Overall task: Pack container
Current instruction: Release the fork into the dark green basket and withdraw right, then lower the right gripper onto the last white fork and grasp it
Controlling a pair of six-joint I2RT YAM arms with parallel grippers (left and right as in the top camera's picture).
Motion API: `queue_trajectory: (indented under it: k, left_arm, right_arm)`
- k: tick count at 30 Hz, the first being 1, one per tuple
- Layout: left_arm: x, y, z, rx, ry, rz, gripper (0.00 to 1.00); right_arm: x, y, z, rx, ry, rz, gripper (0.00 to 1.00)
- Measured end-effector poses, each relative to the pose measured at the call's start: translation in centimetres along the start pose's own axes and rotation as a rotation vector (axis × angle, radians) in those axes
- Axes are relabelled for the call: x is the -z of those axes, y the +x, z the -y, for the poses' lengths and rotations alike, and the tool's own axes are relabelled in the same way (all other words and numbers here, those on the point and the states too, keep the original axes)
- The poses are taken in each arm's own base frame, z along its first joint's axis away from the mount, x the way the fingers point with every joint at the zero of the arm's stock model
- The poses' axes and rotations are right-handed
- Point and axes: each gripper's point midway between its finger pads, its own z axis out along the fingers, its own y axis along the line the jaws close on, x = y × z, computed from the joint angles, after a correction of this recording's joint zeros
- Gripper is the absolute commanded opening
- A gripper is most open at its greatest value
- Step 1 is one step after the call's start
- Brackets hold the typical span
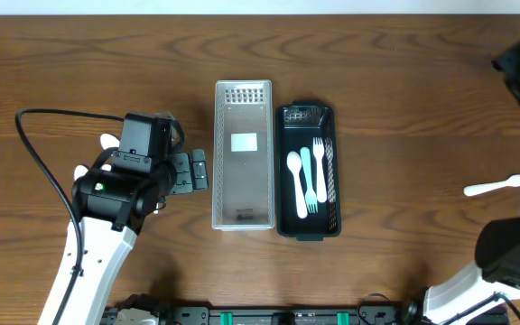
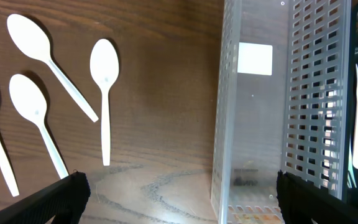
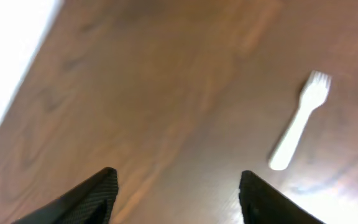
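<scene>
The wooden table [image 1: 404, 90] carries a clear perforated container [image 1: 243, 194], empty and standing lengthwise at centre. Touching its right side is a black container [image 1: 307, 232] holding a white spoon [image 1: 296, 181], a pale blue fork [image 1: 307, 181] and a white fork [image 1: 320, 171]. The left gripper [image 2: 182, 186] hovers beside the clear container, fingers spread wide and empty, above four loose spoons [image 2: 104, 93]. The right gripper [image 3: 176, 186] hangs with fingers apart near a lone fork [image 3: 297, 124] far right.
</scene>
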Motion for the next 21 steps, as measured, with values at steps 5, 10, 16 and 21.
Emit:
queue_trajectory:
  k: [5,10,16,21]
  left_arm:
    - [0.0,0.0,0.0,0.0,0.0,0.0,0.98]
    - [0.0,0.0,0.0,0.0,0.0,0.0,0.98]
    - [0.0,0.0,0.0,0.0,0.0,0.0,0.98]
    - [0.0,0.0,0.0,0.0,0.0,0.0,0.98]
  right_arm:
    - [-4.7,-1.2,5.7,-0.096,0.117,-0.085,0.8]
    - [-9.8,-0.8,10.5,-0.131,0.214,-0.192,0.85]
    - [-14.8,0.6,14.5,-0.14,0.294,-0.317,0.85]
    - [-16.8,1.4,15.6,-0.143,0.316,-0.364,0.85]
